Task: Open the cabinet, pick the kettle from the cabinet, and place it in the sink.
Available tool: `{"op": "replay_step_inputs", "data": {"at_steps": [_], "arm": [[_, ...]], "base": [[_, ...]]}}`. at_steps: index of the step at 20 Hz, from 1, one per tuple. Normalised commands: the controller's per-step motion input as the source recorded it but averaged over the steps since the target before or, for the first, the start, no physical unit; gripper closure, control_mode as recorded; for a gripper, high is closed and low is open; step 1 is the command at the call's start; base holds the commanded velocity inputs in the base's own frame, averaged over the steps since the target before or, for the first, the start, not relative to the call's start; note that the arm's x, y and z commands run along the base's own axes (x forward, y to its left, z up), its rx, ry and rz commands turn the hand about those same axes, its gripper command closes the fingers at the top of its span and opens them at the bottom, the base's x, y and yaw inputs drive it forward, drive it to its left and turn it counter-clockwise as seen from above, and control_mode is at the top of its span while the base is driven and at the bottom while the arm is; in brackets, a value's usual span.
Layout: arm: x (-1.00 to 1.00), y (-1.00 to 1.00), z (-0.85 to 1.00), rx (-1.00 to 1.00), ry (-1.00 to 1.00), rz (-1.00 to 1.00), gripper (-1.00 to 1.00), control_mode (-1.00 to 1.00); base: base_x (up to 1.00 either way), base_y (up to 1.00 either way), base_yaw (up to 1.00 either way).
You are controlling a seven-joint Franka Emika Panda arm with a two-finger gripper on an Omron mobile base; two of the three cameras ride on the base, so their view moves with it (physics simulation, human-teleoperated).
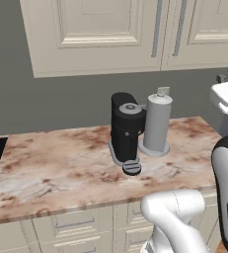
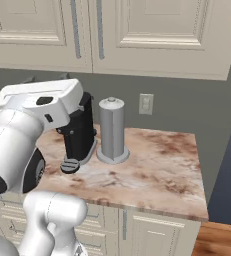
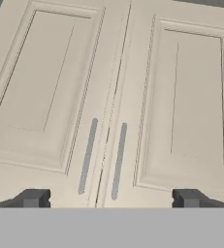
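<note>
Two closed doors of the cabinet fill the frame centre; gripper jaws spread wide, grasping nothing. Below, coffee machine and grey canister occupy the counter.

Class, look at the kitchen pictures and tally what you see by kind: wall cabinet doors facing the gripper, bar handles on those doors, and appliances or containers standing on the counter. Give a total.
Wall cabinet doors: 2 (left door, right door)
Silver bar handles: 2 (left handle, right handle)
Countertop items: 2 (black coffee machine, grey cylindrical canister)
Total: 6
</note>
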Motion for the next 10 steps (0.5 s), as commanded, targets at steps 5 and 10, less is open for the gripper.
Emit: {"op": "replay_step_inputs", "data": {"at_steps": [5,10], "arm": [[0.11,0.0,0.07,0.13,-0.03,0.0,-1.0,-1.0],[0.16,0.0,0.05,0.17,0.0,0.03,-1.0,-1.0]], "base": [[0.0,0.0,0.0],[0.0,0.0,0.0]]}}
